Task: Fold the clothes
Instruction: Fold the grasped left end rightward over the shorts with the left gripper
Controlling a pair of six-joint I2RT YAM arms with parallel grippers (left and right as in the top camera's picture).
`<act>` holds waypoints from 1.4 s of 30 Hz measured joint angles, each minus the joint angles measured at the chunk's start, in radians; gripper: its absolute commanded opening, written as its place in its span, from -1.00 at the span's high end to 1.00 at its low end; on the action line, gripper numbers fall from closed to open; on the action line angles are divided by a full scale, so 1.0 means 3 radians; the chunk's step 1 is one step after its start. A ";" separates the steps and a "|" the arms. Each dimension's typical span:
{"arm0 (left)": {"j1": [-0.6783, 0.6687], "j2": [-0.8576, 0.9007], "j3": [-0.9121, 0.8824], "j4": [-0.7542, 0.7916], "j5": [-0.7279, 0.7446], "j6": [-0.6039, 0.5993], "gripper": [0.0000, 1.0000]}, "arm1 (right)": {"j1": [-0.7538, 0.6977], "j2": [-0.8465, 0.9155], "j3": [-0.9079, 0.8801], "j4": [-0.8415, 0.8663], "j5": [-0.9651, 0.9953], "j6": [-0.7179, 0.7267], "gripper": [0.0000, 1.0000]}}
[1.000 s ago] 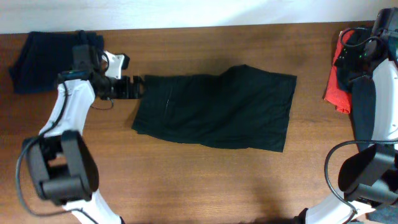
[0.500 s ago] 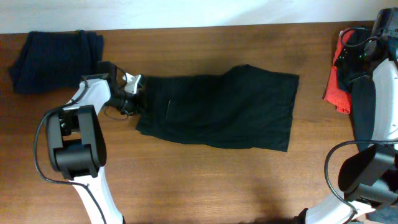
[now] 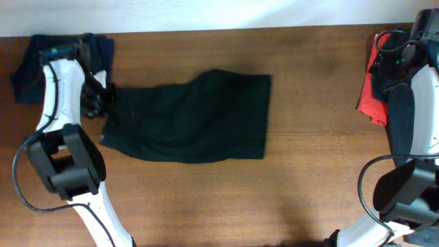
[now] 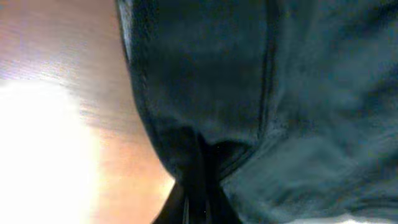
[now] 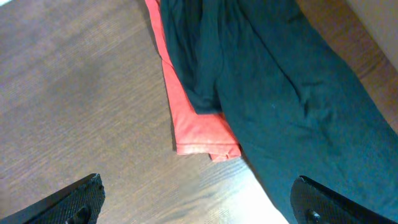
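Observation:
A black shorts-like garment (image 3: pixel 192 116) lies spread on the wooden table (image 3: pixel 206 206), left of centre. My left gripper (image 3: pixel 104 101) is shut on its left edge. In the left wrist view the fingers (image 4: pixel 199 186) pinch a bunched fold of the black fabric (image 4: pixel 249 74). A navy garment (image 3: pixel 31 68) sits at the back left corner, just behind the left arm. At the far right lies a red garment (image 3: pixel 374 103). In the right wrist view the red garment (image 5: pixel 193 124) has another black garment (image 5: pixel 280 93) lying over it. My right gripper (image 5: pixel 196 186) hangs open above them, holding nothing.
The table's back edge meets a white wall (image 3: pixel 206 14). Bare wood (image 3: pixel 315 82) lies between the black garment and the red one. The right arm (image 3: pixel 405 116) stands along the right edge.
My left gripper has closed on the black garment's left edge and pulled it left, toward the navy garment. The whole black garment has slid left. The right arm has not moved.

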 measured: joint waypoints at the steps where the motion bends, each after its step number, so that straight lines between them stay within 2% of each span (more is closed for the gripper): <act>1: -0.0014 0.0006 0.0210 -0.0220 -0.0070 -0.0004 0.99 | 0.0000 0.0000 0.0000 -0.0003 0.0001 0.0000 -0.97; 3: -0.0075 0.0006 0.0707 -0.0654 -0.0172 -0.0025 0.99 | 0.0000 0.0000 0.0000 -0.0004 -0.0001 -0.0001 -0.97; 5: -0.0169 -0.0003 0.0974 -0.0744 -0.0225 -0.0031 0.99 | 0.0000 0.0000 0.0000 -0.0001 -0.0001 0.0000 -0.97; 11: -0.0847 -0.0056 0.1043 -0.0716 -0.0346 -0.0037 0.99 | 0.0000 0.0000 0.0000 -0.0001 -0.0001 0.0001 -0.97; 19: -0.1886 -0.0123 0.1044 -0.0055 -0.0343 -0.0038 0.99 | 0.0000 0.0000 0.0000 -0.0001 -0.0001 0.0001 -0.97; 23: -0.2229 -0.0048 0.1044 0.0186 -0.0292 -0.0038 0.99 | 0.0000 0.0000 0.0000 -0.0003 -0.0001 0.0001 -0.97; 27: -0.2427 0.0272 0.1045 0.0333 -0.0276 -0.0037 0.99 | 0.0000 0.0000 0.0000 -0.0001 -0.0001 0.0001 -0.97; 33: -0.2534 0.0561 0.1055 0.0257 -0.0357 -0.0092 0.99 | 0.0000 0.0000 0.0000 -0.0001 -0.0001 -0.0001 -0.97; 36: -0.2360 0.0526 0.1180 -0.0024 -0.0584 -0.0200 0.99 | 0.0000 0.0000 0.0000 -0.0003 -0.0001 0.0000 -0.98; 42: -0.1703 0.0165 0.1633 -0.0561 -0.0763 -0.0323 0.99 | 0.0000 0.0000 0.0000 -0.0003 -0.0001 -0.0001 -0.97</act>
